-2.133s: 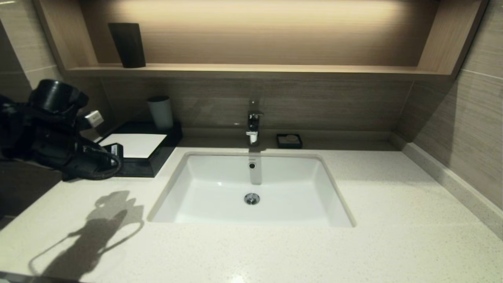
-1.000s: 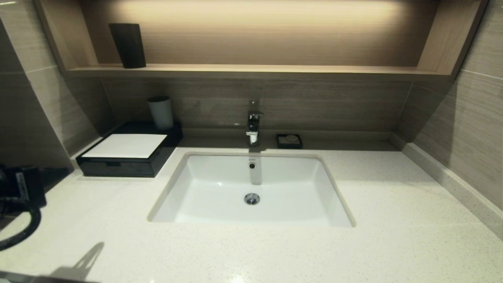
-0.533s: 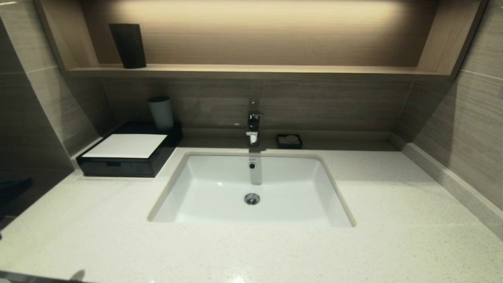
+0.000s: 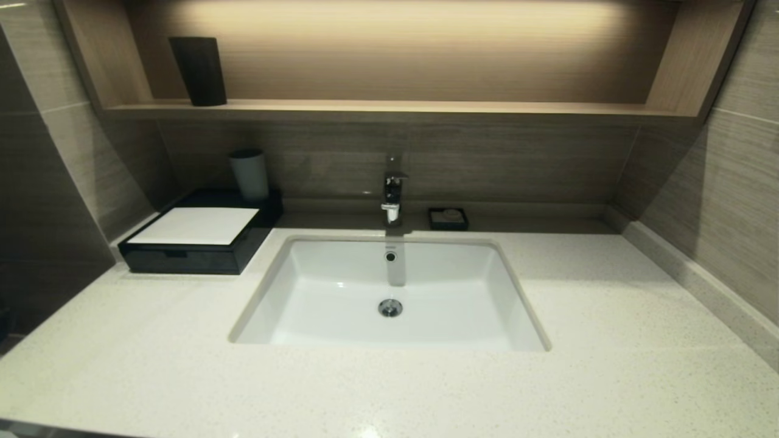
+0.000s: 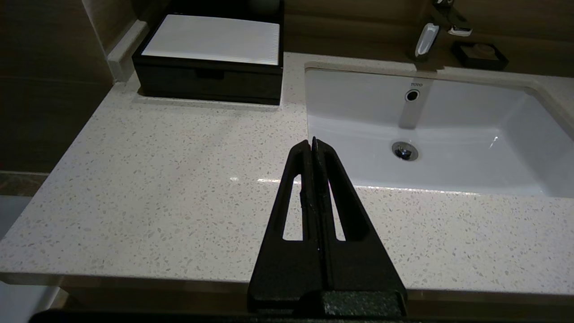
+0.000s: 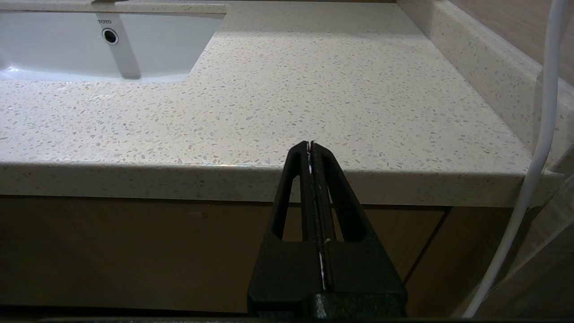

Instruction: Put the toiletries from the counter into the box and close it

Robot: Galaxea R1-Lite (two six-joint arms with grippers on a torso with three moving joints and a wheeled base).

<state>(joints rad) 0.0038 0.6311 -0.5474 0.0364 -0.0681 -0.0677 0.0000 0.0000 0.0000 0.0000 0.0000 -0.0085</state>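
Observation:
The black box (image 4: 195, 246) with its white top panel sits closed at the back left of the speckled counter (image 4: 426, 389), beside the basin; it also shows in the left wrist view as the box (image 5: 210, 67). No toiletries are in view on the counter. My left gripper (image 5: 311, 142) is shut and empty, held back near the counter's front edge on the left. My right gripper (image 6: 310, 145) is shut and empty, low in front of the counter's right front edge. Neither arm shows in the head view.
A white basin (image 4: 389, 298) is sunk in the counter's middle, with a tap (image 4: 392, 191) behind it and a small black soap dish (image 4: 448, 218) to its right. A grey cup (image 4: 248, 175) stands behind the box. A dark cup (image 4: 198, 70) stands on the wall shelf.
My left arm has drawn back from the box, off the left edge of the head view. The box stands closed as before.

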